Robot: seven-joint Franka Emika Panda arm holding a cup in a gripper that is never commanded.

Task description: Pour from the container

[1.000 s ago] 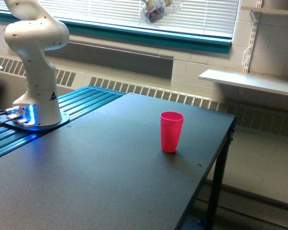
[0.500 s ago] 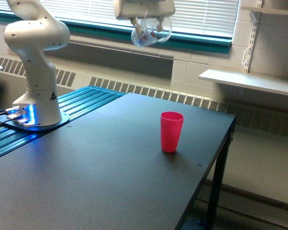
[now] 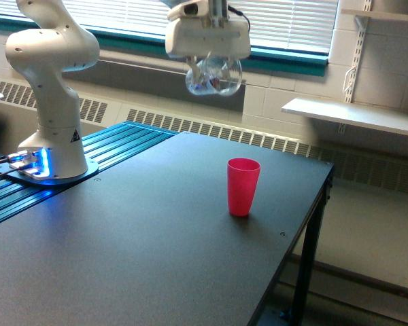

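Main risk as judged from here: the container (image 3: 214, 76) hung high above the bench (image 3: 156, 231) and well up and toward the exterior view's left of the pink cup (image 3: 243, 186) — a tilt continued at that height and offset would likely send the contents onto the bench rather than into the cup. The narrow cup mouth would leave little margin, and a fast pour could splash or overshoot. The light cup might also tip if clipped by the glass on the way down.

Arm pose: base (image 3: 51, 146) sat at the exterior view's left on a ribbed blue-lit plate; upper links ran out of frame at the top. The white hand came in from the top edge, pointing almost horizontally, wrist roughly level. Gripper (image 3: 213, 64) sat right at the glass — jaws closed on the container, gripping it at its upper part, though the contact itself was mostly hidden by the hand body.

Container was a clear rounded vessel, tipped well over on its side; small dark bits showed inside, kind not discernible. Handle not made out
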